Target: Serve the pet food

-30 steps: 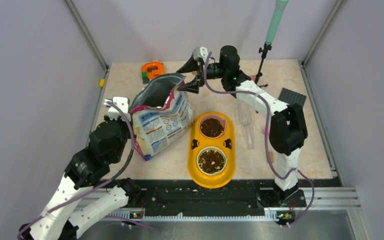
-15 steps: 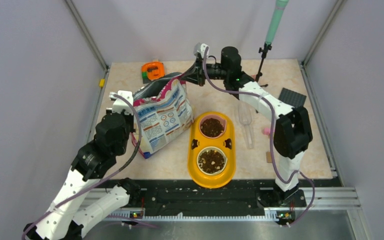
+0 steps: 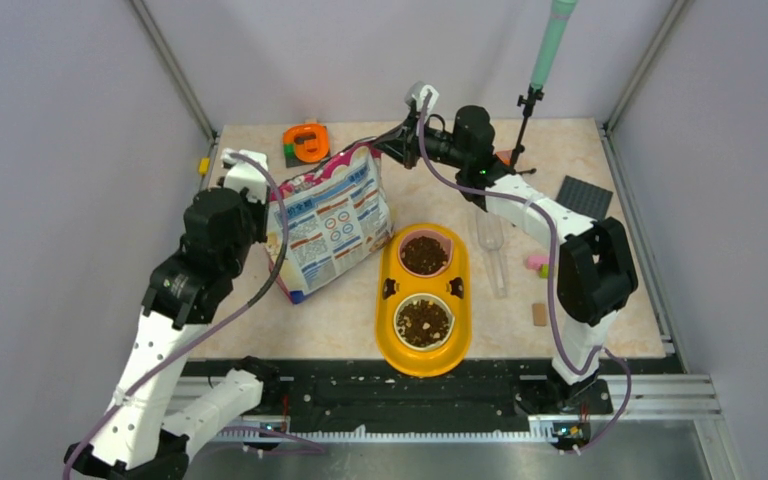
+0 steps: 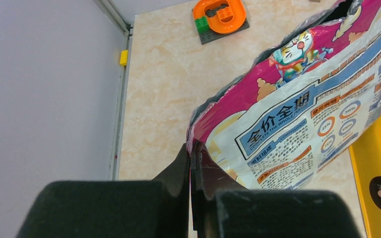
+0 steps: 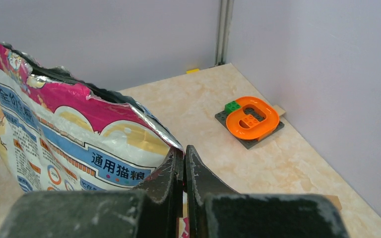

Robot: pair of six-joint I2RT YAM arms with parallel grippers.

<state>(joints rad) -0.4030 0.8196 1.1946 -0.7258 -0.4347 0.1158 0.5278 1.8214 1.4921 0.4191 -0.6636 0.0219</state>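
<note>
Glossy magenta-and-blue cat-food bag (image 3: pixel 332 225), at ten o'clock, now stands pulled taut, its mouth no longer gaping. The left gripper (image 4: pixel 192 163) is opening, and the right gripper (image 5: pixel 183 166) pinches a top corner. Dark brown kibble (image 3: pixel 425 254) lies in the yellow plastic double-bowl feeder (image 3: pixel 388 300) at six o'clock, so serving looks done.

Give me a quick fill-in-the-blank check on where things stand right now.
1. The left gripper is opening, and the right gripper has its jaws shut on the ____ edge of the cat food bag.
2. The number of bowls in the yellow feeder holding kibble is ____.
3. The clear scoop lies beside the feeder, held by ____ gripper.
Missing: top; two; neither.
</note>
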